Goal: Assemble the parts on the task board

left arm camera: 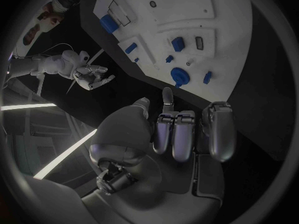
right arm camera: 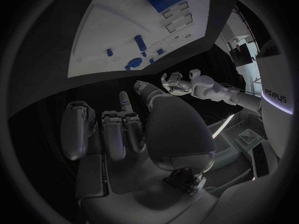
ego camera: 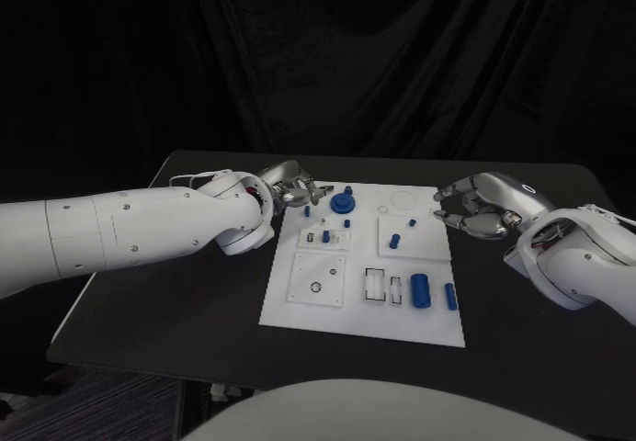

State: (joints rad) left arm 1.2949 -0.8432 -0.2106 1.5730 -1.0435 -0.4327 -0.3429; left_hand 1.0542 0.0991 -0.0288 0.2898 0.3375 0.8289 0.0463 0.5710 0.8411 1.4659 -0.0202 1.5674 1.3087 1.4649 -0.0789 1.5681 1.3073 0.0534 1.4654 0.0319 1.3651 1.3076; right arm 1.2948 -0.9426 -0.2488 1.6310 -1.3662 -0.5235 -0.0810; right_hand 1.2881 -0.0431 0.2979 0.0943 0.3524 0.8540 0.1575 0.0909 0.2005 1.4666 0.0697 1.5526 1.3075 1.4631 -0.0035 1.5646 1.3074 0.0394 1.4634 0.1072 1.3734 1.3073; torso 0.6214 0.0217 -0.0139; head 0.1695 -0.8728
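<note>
Here we list a white board (ego camera: 302, 303) at the middle of the black desk (ego camera: 173, 303). Blue parts lie on it: a round knob (ego camera: 346, 200) at 12 o'clock, a fat cylinder (ego camera: 420, 288) and a slim peg (ego camera: 450, 296) at 4 o'clock. Left hand (ego camera: 294, 186) at 11 o'clock, right hand (ego camera: 476, 206) at 2 o'clock; we see both beside the board, fingers loosely curled, holding nothing.

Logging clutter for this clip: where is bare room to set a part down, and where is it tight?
Free: black table left of the board, and the strip right of it below the right hand. Crowded: the board's far end, where blue parts cluster beside the left hand.
</note>
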